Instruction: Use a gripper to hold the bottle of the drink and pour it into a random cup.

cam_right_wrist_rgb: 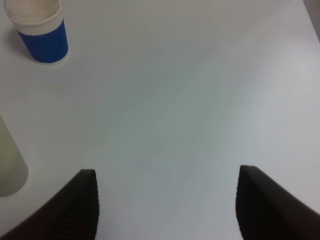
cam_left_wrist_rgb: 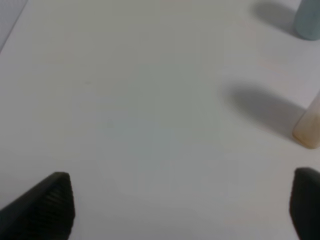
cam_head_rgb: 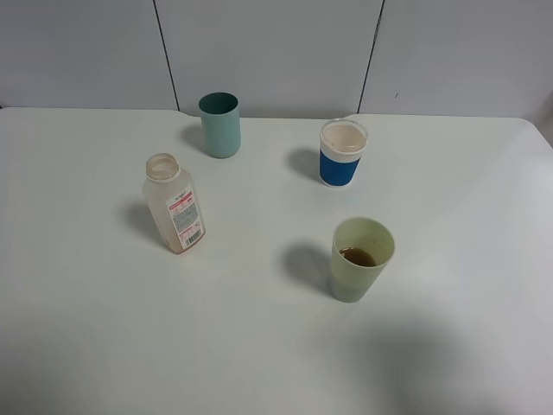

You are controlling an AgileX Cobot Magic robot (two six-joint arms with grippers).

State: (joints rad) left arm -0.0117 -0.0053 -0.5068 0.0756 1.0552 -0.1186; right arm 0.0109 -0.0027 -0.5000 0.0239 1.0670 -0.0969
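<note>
Holding brown drink (cam_head_rgb: pixel 358 257) at its bottom, the pale green cup (cam_head_rgb: pixel 361 259) stands on the counter (cam_head_rgb: pixel 259 346) beside my right fingers (cam_right_wrist_rgb: pixel 165 205). The clear bottle (cam_head_rgb: pixel 174 204) stands upright, neck up, nearly empty, just ahead of my left fingers (cam_left_wrist_rgb: pixel 182 207). Both fingers spread, grasping nothing.

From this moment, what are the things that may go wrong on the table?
1. The bottle stands uncapped with a little brown drink left at its bottom; a bump from the open left gripper nearby might tip it.
2. The pale green cup holds brown drink and stands close to the open right gripper; an arm passing low may knock it and spill.
</note>
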